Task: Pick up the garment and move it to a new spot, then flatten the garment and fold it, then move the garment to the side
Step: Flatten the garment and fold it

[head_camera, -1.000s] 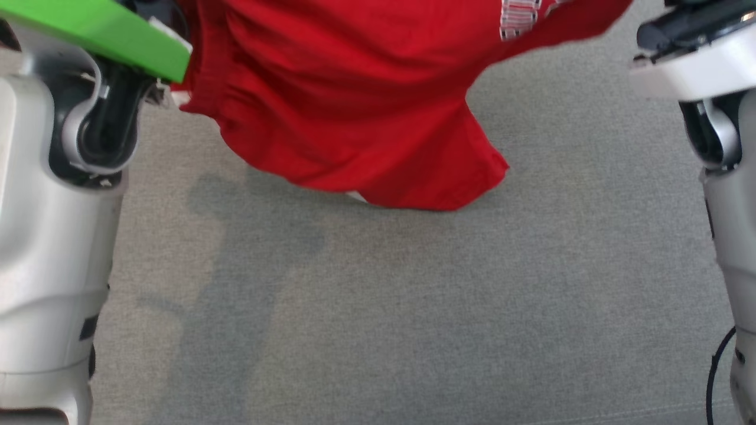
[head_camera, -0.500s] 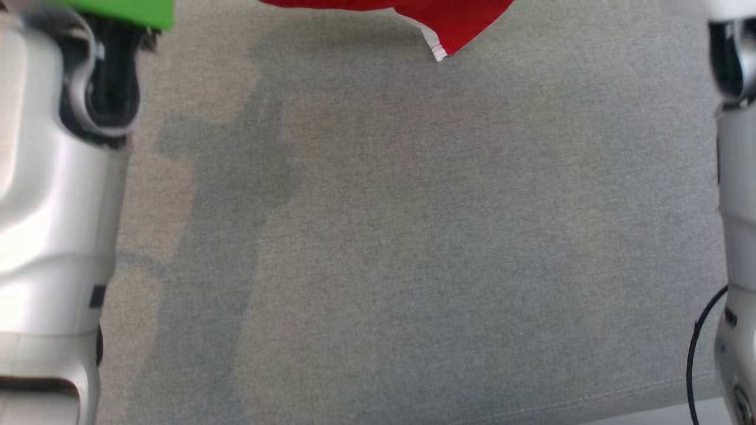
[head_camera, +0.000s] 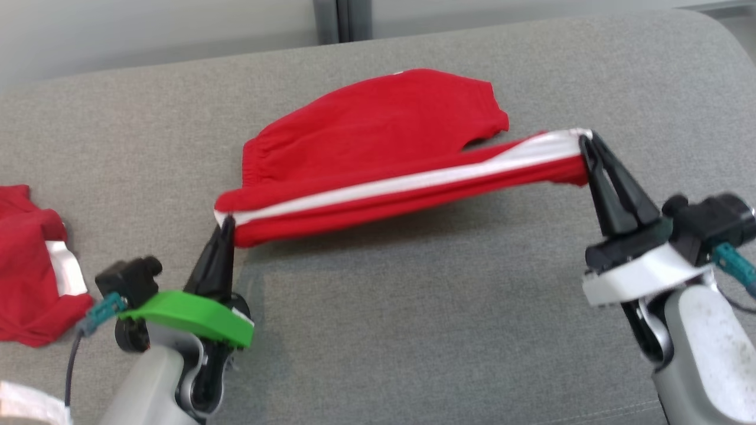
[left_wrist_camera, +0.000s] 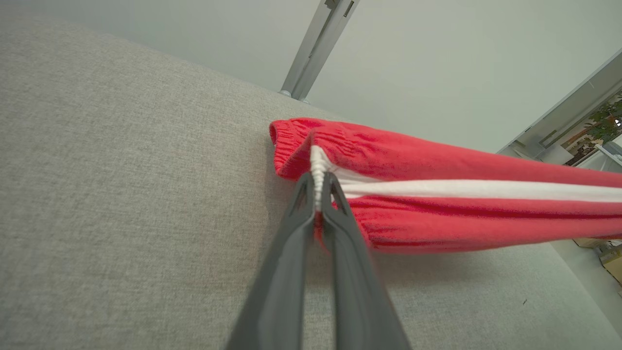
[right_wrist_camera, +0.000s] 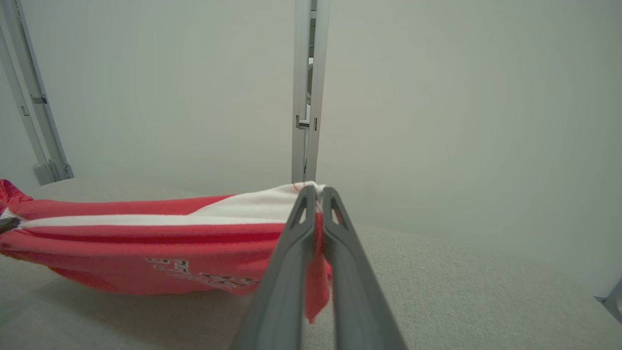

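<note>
**A:** What had changed in the last second?

**B:** Mostly where my arms held the garment. A second earlier the head camera looked steeply down at grey fabric with red cloth hanging across the top. Half a second earlier only a red corner showed at the top edge. By this moment both claws had come down with the garment, so I put that down to the arms, not the camera.

**A:** And from the left?

**B:** Far left, a second red garment [head_camera: 26, 260] lay loose on the grey cushion [head_camera: 413, 307], well apart from the work. Next, the left claw [head_camera: 226, 223] was pressed together on the garment [head_camera: 378, 130], pinching its gathered waistband [left_wrist_camera: 291, 141] where the white stripe [head_camera: 413, 180] began. The near edge ran taut to the right, lifted off the cushion, while the far part rested on it. At the right end, the right claw [head_camera: 585, 141] pinched the stripe's other end.

**A:** What did that mean for the task?

**B:** I judged the garment had reached its new spot and flattening was under way. It was stretched between both claws, ready to be lowered. Folding and moving it aside were not yet done.
</note>
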Motion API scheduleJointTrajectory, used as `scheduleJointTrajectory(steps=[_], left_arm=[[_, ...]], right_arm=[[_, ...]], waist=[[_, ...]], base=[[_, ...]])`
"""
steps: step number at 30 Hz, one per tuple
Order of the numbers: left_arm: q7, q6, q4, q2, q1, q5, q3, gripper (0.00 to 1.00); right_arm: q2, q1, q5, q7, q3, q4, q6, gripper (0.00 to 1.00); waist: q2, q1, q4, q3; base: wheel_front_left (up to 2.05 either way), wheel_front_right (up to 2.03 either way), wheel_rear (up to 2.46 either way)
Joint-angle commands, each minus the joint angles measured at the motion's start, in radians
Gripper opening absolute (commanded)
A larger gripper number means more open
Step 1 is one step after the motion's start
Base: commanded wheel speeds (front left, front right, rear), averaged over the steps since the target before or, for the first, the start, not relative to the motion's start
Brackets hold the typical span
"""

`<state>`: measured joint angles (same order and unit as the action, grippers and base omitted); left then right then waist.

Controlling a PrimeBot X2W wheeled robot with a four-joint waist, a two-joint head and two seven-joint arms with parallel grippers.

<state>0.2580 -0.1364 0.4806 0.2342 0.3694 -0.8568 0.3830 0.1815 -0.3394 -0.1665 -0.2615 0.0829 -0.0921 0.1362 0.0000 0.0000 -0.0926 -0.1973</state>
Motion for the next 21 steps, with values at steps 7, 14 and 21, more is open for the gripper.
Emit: scheduleJointTrajectory(steps=[7,14,21], left_arm=[[0.009,0.011,-0.045,-0.047,-0.267,0.108,-0.127,0.0],[0.009,0.011,-0.133,-0.091,-0.403,0.167,-0.157,0.0],[0.009,0.01,-0.214,-0.103,-0.348,0.204,-0.117,0.0]], right_arm=[[-0.024,0.276,-0.031,-0.005,-0.08,0.091,-0.011,0.0],[-0.035,0.433,-0.042,-0.006,-0.112,0.186,-0.011,0.0],[-0.033,0.377,-0.018,-0.005,-0.107,0.205,-0.01,0.0]], waist=[[0.0,0.0,0.036,0.127],[0.0,0.0,0.05,0.149],[0.0,0.0,0.063,0.091]], base=[[0.0,0.0,0.0],[0.0,0.0,0.0],[0.0,0.0,0.0]])
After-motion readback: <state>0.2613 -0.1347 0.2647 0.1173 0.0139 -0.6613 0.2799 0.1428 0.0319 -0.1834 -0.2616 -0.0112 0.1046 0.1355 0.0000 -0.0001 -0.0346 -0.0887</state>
